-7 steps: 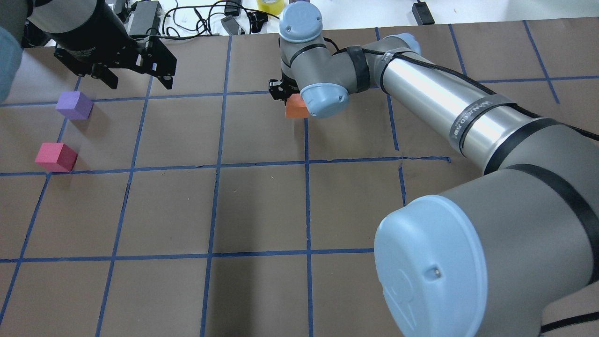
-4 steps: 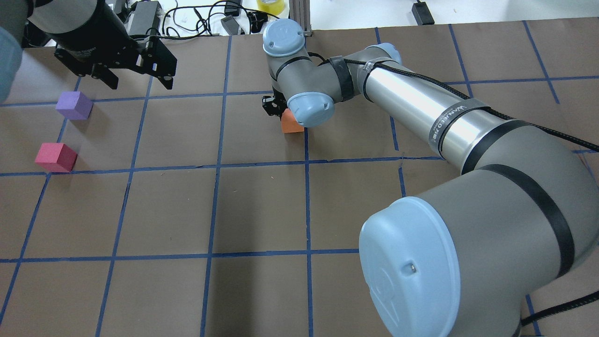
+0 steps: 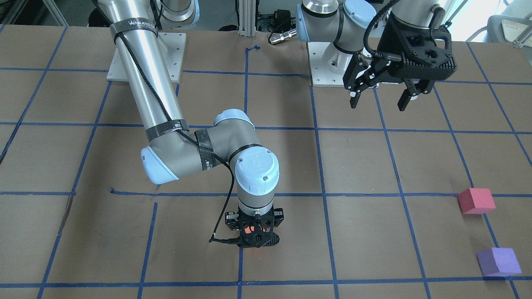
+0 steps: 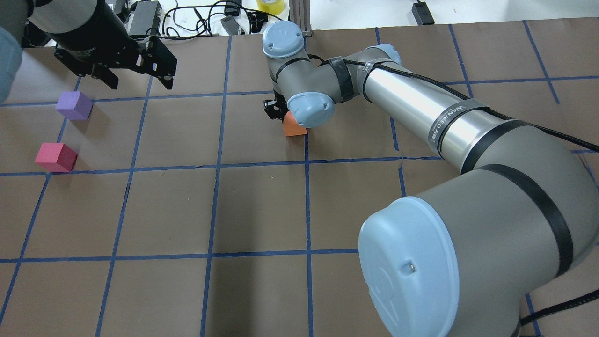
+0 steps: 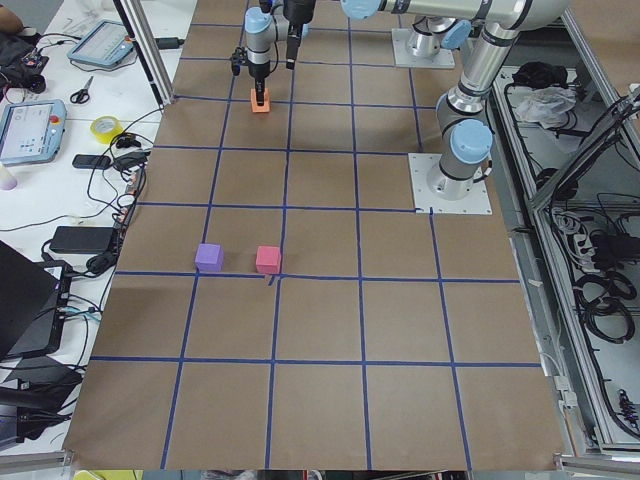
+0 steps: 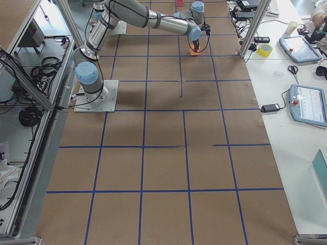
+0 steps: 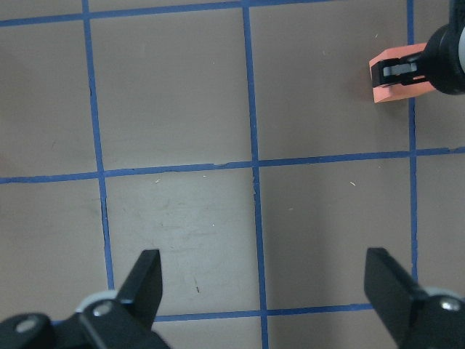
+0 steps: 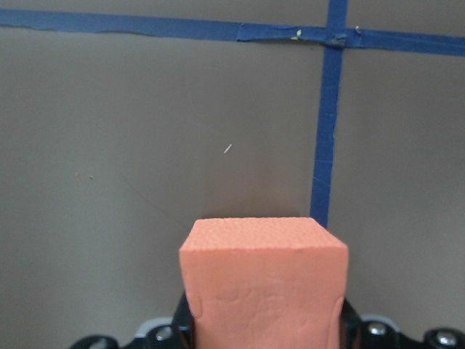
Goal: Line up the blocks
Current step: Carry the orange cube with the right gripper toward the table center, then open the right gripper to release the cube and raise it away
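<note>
My right gripper (image 3: pixel 253 234) is shut on the orange block (image 4: pixel 295 127) and holds it low over the brown table, next to a blue tape line; I cannot tell whether the block touches the table. The block fills the bottom of the right wrist view (image 8: pixel 263 280) and shows at the top right of the left wrist view (image 7: pixel 392 73). The purple block (image 4: pixel 74 105) and the red-pink block (image 4: pixel 55 157) sit side by side at the table's left end, apart from each other. My left gripper (image 4: pixel 140 85) hangs open and empty high above the table, well away from the purple block.
Blue tape lines (image 4: pixel 306 164) mark a grid on the table. Cables, black devices and a yellow tape roll (image 4: pixel 270 4) lie on the white bench past the far edge. The arm bases (image 3: pixel 145 54) stand at the robot's side.
My right arm has moved left and lowered the orange block toward the table. The left arm, the purple block and the red-pink block have not moved.
</note>
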